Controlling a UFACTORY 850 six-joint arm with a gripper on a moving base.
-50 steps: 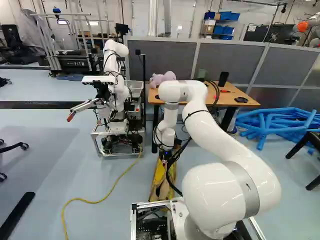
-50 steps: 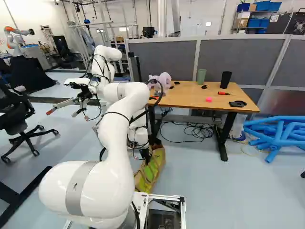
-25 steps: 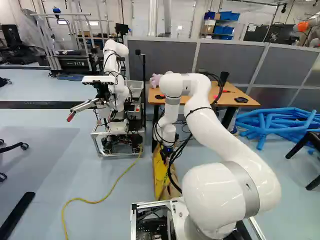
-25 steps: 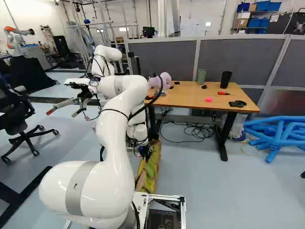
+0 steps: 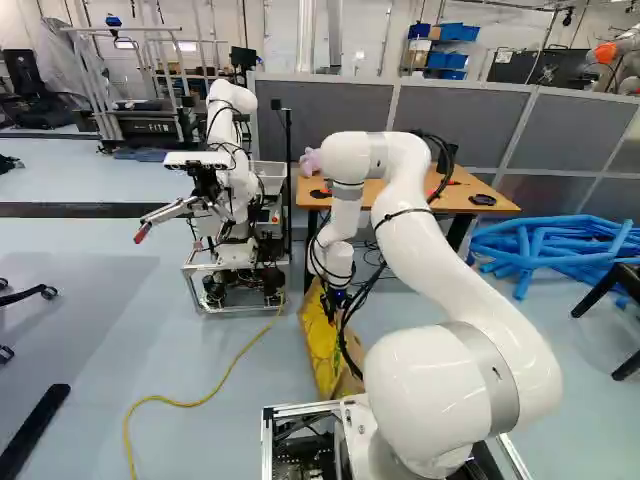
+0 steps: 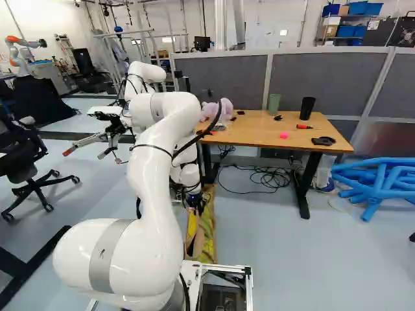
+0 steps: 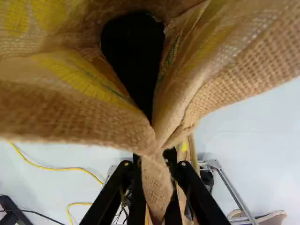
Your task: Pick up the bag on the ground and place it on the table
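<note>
1. Tan burlap bag with yellow and green print [image 5: 325, 345]: below the pincer, ahead of the base and nearer to it than the surface. Whether its lower end touches the floor cannot be told. In the wrist view its mouth gapes ahead of the fingers, with a black shape [image 7: 133, 56] within.
2. Black two-fingered pincer [image 5: 335, 299]: pointing down, pinching a gathered fold of the burlap between its fingers.
3. White jointed arm [image 5: 430, 225]: arched forward from the base, its far end descending to the pincer.
4. Light-brown wooden surface on black legs [image 6: 253, 133]: beyond the bag. It carries a lilac plush toy [image 6: 225, 110] at its left end in the right base view, then a green cup [image 6: 274, 102], a tall black cup [image 6: 307, 107], a small pink block [image 6: 284, 135] and a red-handled tool [image 6: 303, 126].
5. Yellow cable [image 5: 205, 396]: on the floor, left of the bag in the left base view.
6. Another robot, white, on a wheeled frame [image 5: 232, 175]: left of the surface.
7. Blue foam tubes [image 5: 560, 248]: heaped right of the surface.
8. Grey partition panels [image 6: 331, 84]: behind the surface.
</note>
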